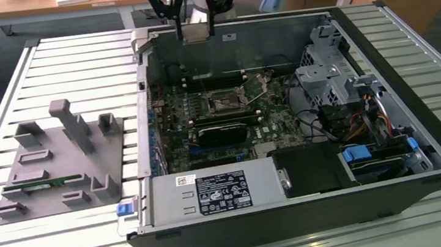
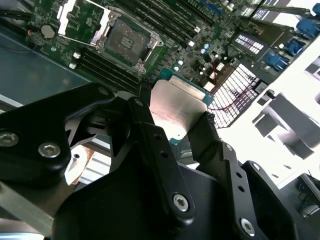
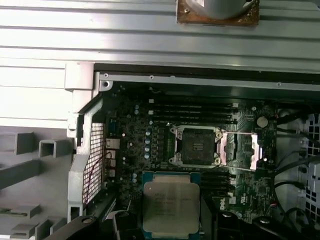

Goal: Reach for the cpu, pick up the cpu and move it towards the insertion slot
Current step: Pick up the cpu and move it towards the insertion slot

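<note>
The black metal gripper [image 2: 175,127] is clamped on the cpu [image 2: 176,110], a flat square chip with a matte silvery lid and thin teal-edged rim, held in the air above the open computer case [image 1: 411,60]. Both wrist views show the insertion slot [image 3: 196,146], a dark square socket in a shiny steel bracket, apart from the chip. The exterior view adds the grey ribbed table [image 1: 66,60] and a grey plastic holder [image 1: 60,159].

1. One cpu [image 3: 171,207] is being seen.
2. One insertion slot [image 3: 196,145] is being shown.
3. One open computer case [image 1: 409,48] is being counted.
4. One grey fixture block [image 1: 60,162] is being counted.
</note>
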Motion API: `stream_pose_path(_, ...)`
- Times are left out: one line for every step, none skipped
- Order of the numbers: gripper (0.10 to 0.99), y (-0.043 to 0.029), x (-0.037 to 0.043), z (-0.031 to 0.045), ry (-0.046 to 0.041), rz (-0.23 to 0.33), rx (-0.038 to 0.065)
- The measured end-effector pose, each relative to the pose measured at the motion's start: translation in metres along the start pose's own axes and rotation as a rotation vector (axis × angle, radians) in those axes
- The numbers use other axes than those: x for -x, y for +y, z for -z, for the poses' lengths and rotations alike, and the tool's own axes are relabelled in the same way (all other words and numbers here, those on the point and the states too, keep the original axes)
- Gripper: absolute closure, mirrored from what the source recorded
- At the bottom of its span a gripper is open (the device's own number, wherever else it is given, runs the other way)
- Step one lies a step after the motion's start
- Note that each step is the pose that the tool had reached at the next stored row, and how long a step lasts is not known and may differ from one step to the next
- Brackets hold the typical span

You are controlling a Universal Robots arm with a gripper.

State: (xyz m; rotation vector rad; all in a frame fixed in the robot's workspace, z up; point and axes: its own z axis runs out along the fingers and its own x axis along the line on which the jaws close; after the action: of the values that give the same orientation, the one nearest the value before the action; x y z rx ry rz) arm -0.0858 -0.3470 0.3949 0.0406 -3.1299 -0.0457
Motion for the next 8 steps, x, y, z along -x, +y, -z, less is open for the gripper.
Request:
stream_pose_path(0.541,0.0019,0.0016,-0.0002,0.0001,0.0,0.0)
stream_pose_path(0.541,0.0039,0.0035,-0.0005,0.0,0.0,0.0)
stream_pose_path(0.541,0.006,0.0058,-0.0007,0.0001,0.0,0.0)
stream_pose_path(0.541,0.008,0.0087,-0.0009,0.0001,0.0,0.0)
stream_pose_path(0.541,0.009,0.0123,-0.0011,0.0001,0.0,0.0)
stream_pose_path(0.541,0.0094,0.0157,-0.0013,0.0001,0.0,0.0)
stream_pose_path(0.541,0.0094,0.0194,-0.0014,0.0,0.0,0.0)
stream_pose_path(0.541,0.0093,0.0231,-0.0015,0.0001,0.0,0.0)
